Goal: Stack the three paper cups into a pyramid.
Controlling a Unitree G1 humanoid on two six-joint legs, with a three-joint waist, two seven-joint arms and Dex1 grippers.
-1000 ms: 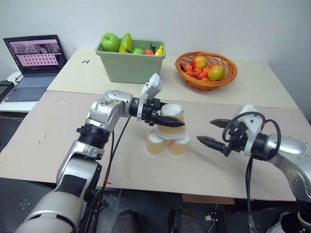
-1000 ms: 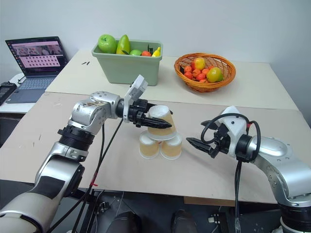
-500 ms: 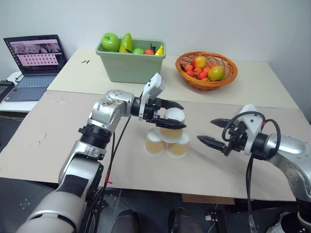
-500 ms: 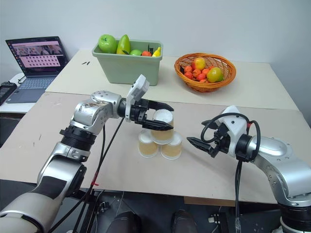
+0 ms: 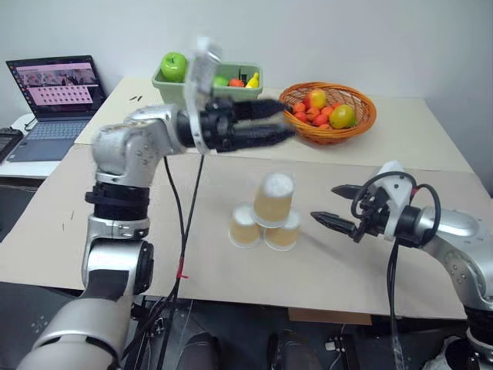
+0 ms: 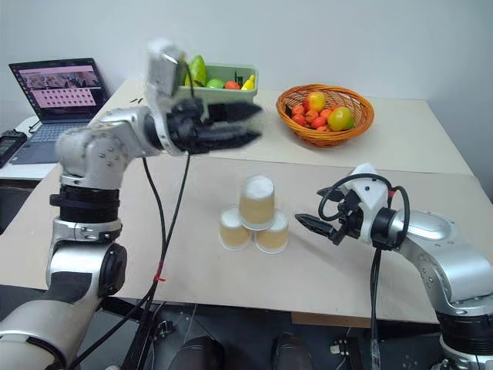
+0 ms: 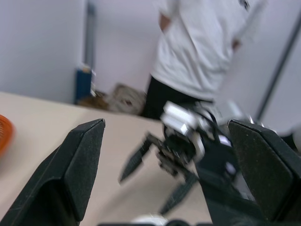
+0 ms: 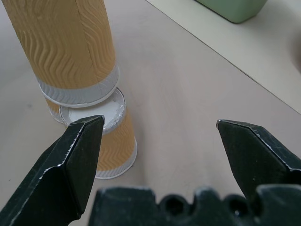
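**Cup pyramid standing, both grippers empty**

Tan table (image 5: pixel 92 208) in front of a white wall, with a second, paler table butted behind it. Three paper cups (image 5: pixel 266 217) sit near the middle of the front table, all upside down: two side by side on the surface, touching or nearly so, and the third on top, resting across both bases. Top cup looks upright, not tilted. Right wrist view confirms its rim sits on the lower cups' white bases.

Left gripper (image 5: pixel 269 123) is up in the air above and behind the stack, well clear of it, pointing toward the robot's right. Motion-blurred, but its fingers are spread apart with nothing between them.

Right gripper (image 5: pixel 333 208) hovers low over the table just to the right of the stack, pointing at it, fingers wide apart and empty. Not touching any cup.

On the rear table: green bin (image 5: pixel 208 104) holding fruit, and an orange wicker basket (image 5: pixel 327 123) of fruit to its right. Laptop (image 5: pixel 54 96) is open at far left on a separate desk.

Left wrist view catches the right gripper and, behind it, a person in a white shirt (image 7: pixel 202 47) standing.
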